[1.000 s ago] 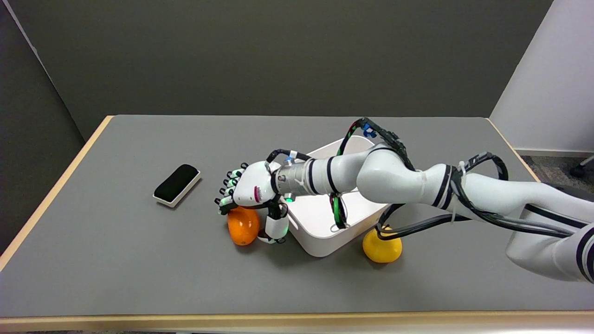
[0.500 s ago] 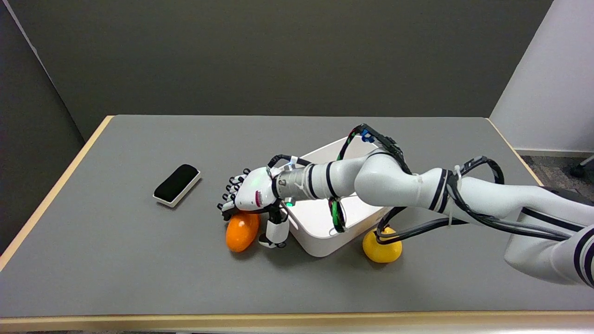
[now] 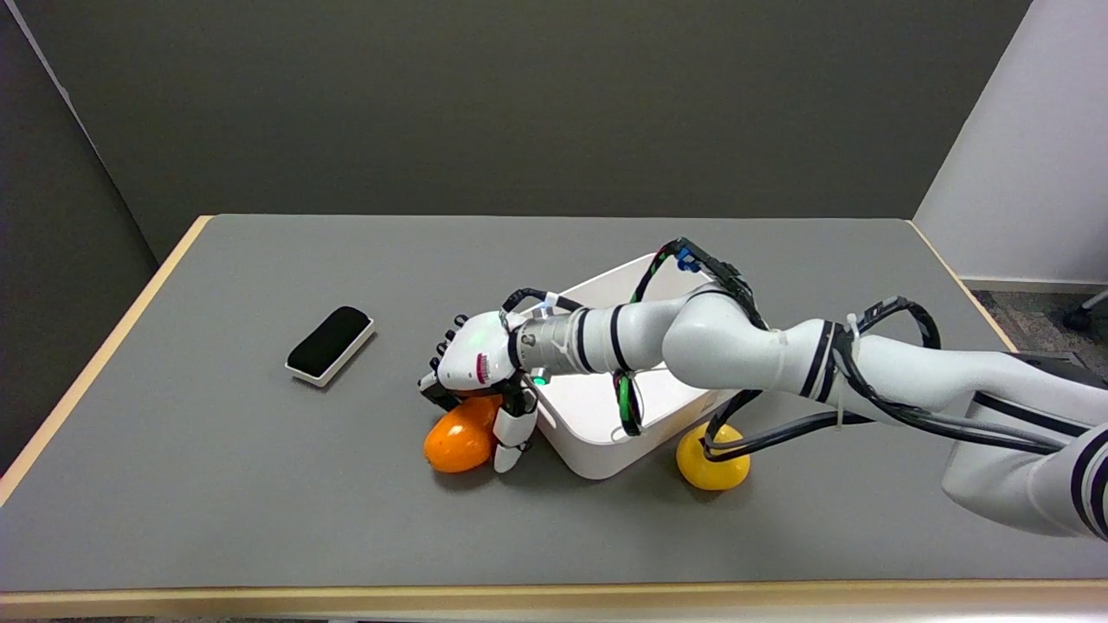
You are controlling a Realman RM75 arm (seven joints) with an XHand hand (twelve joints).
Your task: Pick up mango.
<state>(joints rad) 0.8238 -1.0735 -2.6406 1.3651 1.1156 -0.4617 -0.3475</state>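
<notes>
Beside the white bin [image 3: 597,450], wide bare tabletop [image 3: 216,484] lay leftward; the right hand [image 3: 474,372] arched over the mango [image 3: 459,441], fingers curled around it.

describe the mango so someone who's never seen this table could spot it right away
Find the white bin in the middle of the grey table. A little to its left, under the right hand, lies the mango. It is orange and oblong, unlike the rounder yellow fruit at the bin's right side.
</notes>
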